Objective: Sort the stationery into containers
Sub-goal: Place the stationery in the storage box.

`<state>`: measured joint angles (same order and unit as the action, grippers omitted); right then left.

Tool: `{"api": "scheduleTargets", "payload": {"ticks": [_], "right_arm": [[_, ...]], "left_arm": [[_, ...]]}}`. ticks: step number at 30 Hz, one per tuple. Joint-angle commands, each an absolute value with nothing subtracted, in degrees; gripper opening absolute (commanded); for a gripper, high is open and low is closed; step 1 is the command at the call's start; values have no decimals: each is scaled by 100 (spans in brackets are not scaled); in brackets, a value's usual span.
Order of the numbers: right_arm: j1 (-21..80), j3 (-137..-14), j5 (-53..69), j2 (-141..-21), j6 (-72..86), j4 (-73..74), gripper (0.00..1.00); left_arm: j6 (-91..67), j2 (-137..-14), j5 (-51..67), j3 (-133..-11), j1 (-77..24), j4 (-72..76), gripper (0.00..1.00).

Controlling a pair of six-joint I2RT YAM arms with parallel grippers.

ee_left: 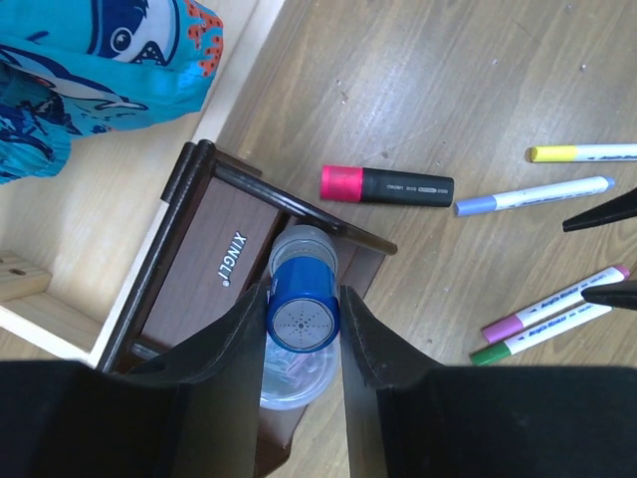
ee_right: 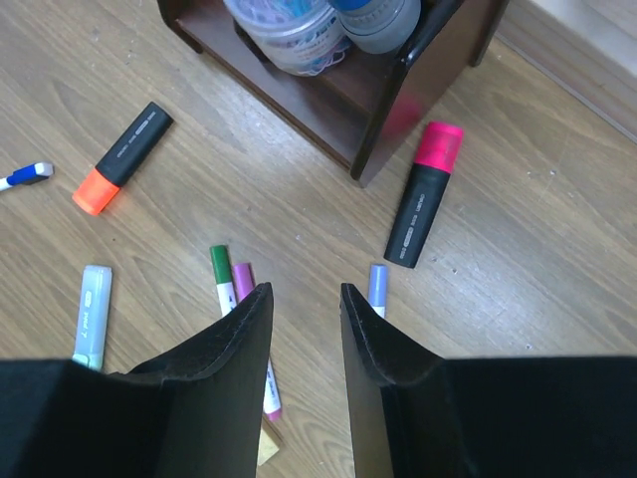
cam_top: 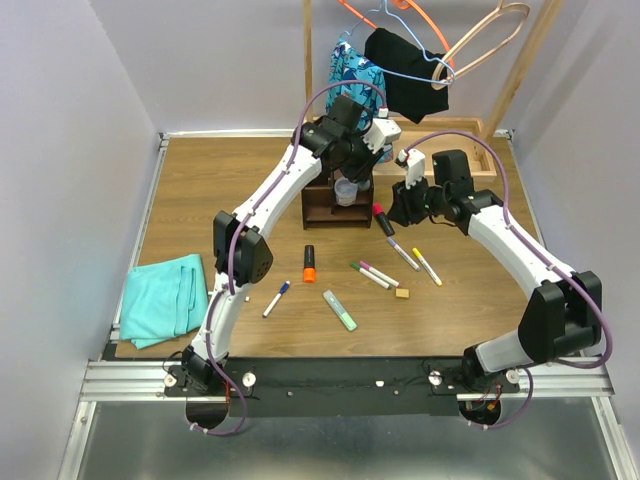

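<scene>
The left gripper (ee_left: 303, 295) has its jaws closed on a small round blue-topped tub (ee_left: 302, 319), held at the open compartment of the dark wooden organizer (ee_left: 224, 249), just beside a clear tub of coloured clips (ee_right: 289, 30). The right gripper (ee_right: 307, 295) hovers over the tabletop (ee_right: 557, 279) with its jaws apart and empty, near the pink highlighter (ee_right: 426, 194). The orange highlighter (ee_right: 121, 157), pale-green highlighter (ee_right: 92, 317), several thin markers (ee_right: 221, 271) and the tan eraser (cam_top: 402, 293) lie loose in front of the organizer.
</scene>
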<state>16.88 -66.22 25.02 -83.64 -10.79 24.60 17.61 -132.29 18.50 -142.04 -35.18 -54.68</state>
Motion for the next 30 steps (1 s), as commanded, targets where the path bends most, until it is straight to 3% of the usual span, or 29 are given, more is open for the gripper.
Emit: {"api": "scheduleTargets", "payload": {"ticks": [1, 8, 11, 15, 18, 23, 30], "right_arm": [[1705, -6733, 2593, -8393, -1125, 2250, 41], [1749, -6837, 2645, -8551, -1020, 2153, 41], [1793, -6943, 2645, -8657, -1028, 2153, 41], [1828, -7066, 2646, -8780, -1020, 2145, 41], [1837, -7110, 2637, -8815, -1002, 2136, 41], [1846, -7066, 2610, -8798, -993, 2136, 41], [1846, -6979, 2610, -8728, -1011, 2144, 41]], "left_arm": [[1837, -13333, 1705, -14361, -3516, -5458, 24], [1881, -13368, 1687, -14361, -3463, -5441, 25], [1855, -13377, 1653, -14361, -3463, -5432, 34], [1811, -13421, 1512, -14388, -3463, -5335, 55], [1784, -13474, 1459, -14440, -3463, -5282, 61], [1767, -13588, 1424, -14528, -3463, -5195, 63], [1644, -13413, 1134, -14616, -3445, -4896, 73]]}}
